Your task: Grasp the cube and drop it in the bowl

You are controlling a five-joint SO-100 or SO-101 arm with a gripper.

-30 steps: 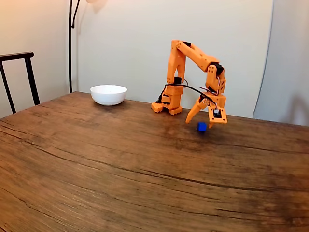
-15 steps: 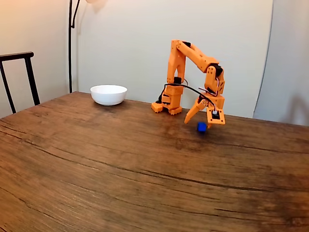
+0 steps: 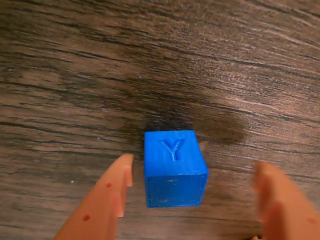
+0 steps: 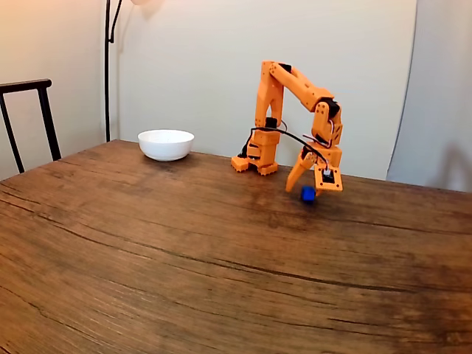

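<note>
The pincer (image 4: 307, 192) has dropped lower since a second ago, its jaws apart around the cube (image 3: 174, 169), not touching it. The bowl (image 4: 166, 144) sits at the fixed view's upper left.

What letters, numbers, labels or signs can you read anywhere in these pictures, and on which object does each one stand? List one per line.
"Y": sunk into a side face of the cube, seen in the wrist view between the open fingers of the gripper.
The bowl, arm and table carry no readable text in the fixed view.
</note>
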